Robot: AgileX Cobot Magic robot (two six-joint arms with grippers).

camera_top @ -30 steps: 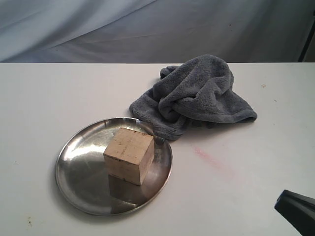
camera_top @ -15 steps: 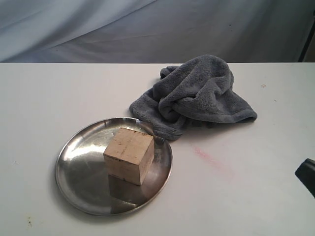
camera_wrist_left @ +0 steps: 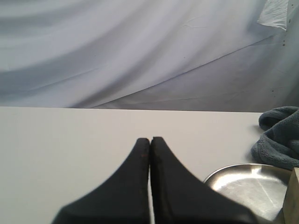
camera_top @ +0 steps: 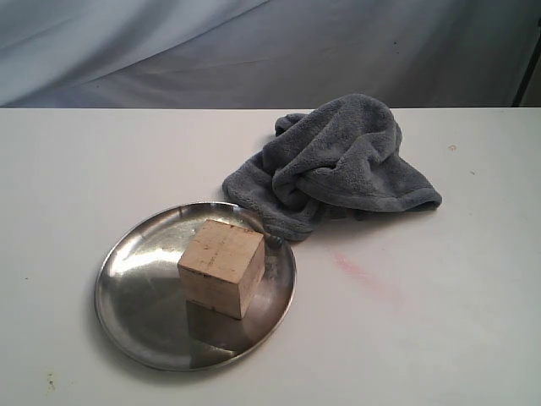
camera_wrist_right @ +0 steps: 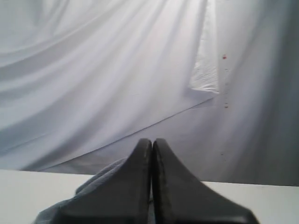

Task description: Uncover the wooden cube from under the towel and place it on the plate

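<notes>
Where the cube (camera_top: 221,266) sits: on the plate (camera_top: 135,313), flat on one face, a little toward 3 o'clock of the plate's centre, one vertical edge turned to the camera. It is uncovered and apart from the towel.
Plate: round steel, on the white counter (camera_top: 439,338), at about 8 o'clock in the exterior view. The cube's reflection shows in the metal on its 6 o'clock side.
Towel (camera_top: 338,165): grey, bunched in a heap on the counter at 1 o'clock from the plate. Its nearest fold meets the plate rim there; touching or overlapping, cannot tell.
Counter mark: faint pink smear (camera_top: 365,277) at 3 o'clock from the plate, 6 o'clock from the towel.
Left gripper (camera_wrist_left: 150,140): fingers pressed together, holding nothing. Plate rim, towel edge and one cube edge show in its camera.
Right gripper (camera_wrist_right: 152,141): fingers pressed together, holding nothing. The towel shows beside the fingers, with the backdrop cloth (camera_wrist_right: 117,70) behind.
</notes>
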